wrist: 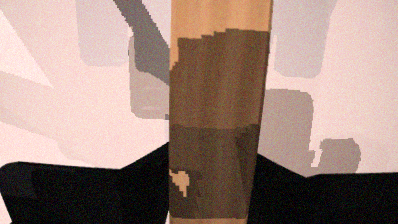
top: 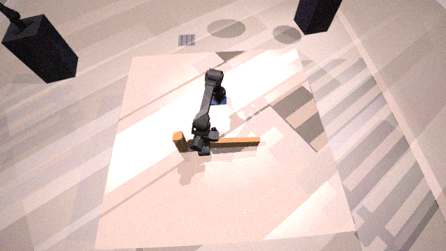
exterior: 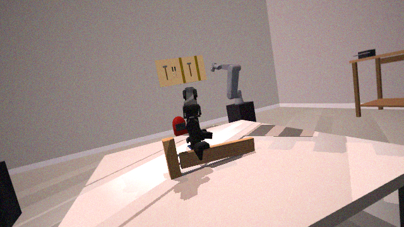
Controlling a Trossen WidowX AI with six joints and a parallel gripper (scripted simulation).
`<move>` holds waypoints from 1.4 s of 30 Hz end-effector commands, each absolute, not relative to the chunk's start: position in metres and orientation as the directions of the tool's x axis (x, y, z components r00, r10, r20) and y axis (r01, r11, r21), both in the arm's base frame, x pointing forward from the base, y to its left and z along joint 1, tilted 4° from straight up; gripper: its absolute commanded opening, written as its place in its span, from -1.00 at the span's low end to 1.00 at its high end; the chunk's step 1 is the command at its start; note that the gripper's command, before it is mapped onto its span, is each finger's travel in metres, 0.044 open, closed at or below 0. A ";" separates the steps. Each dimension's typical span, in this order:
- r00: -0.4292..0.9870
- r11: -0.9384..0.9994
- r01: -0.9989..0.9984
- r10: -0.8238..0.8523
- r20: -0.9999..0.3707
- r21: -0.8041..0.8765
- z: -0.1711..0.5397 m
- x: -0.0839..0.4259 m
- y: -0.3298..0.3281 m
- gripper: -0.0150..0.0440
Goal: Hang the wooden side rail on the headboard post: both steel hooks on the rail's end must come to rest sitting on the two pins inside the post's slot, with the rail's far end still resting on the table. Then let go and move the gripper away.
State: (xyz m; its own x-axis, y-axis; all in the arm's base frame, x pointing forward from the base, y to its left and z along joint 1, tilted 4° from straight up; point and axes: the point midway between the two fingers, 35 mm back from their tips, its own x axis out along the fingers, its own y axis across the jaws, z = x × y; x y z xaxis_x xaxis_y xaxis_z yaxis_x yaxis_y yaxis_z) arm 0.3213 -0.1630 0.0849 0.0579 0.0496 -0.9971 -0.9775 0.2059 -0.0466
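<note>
The wooden side rail (top: 240, 141) (exterior: 230, 151) (wrist: 220, 80) runs to the right from close beside the upright headboard post (top: 180, 142) (exterior: 172, 159). A narrow gap shows between the rail's near end and the post in the exterior view. The rail's near end looks a little above the table, with its far end low at the right; whether that end touches the table cannot be told. My gripper (exterior: 199, 155) (wrist: 203, 147) is shut on the rail near its post end, one finger on each side. The hooks, the slot and the pins cannot be made out.
The pale table (top: 209, 209) (exterior: 268, 189) bears the rail and post. The arm's blue base (top: 219, 101) stands behind the rail. Black pedestals (top: 45, 52) (top: 315, 17) stand beyond the table. A red object (exterior: 178, 126) shows behind the arm.
</note>
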 end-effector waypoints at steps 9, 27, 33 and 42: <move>0.064 0.202 -0.978 0.043 -0.997 -0.054 0.089 0.323 -0.166 -0.49; 0.064 0.202 -0.978 0.043 -0.997 -0.054 0.087 0.322 -0.167 -0.49; 0.064 0.202 -0.978 0.043 -0.997 -0.054 0.086 0.322 -0.168 -0.49; 0.064 0.202 -0.978 0.043 -0.997 -0.054 0.086 0.321 -0.169 -0.49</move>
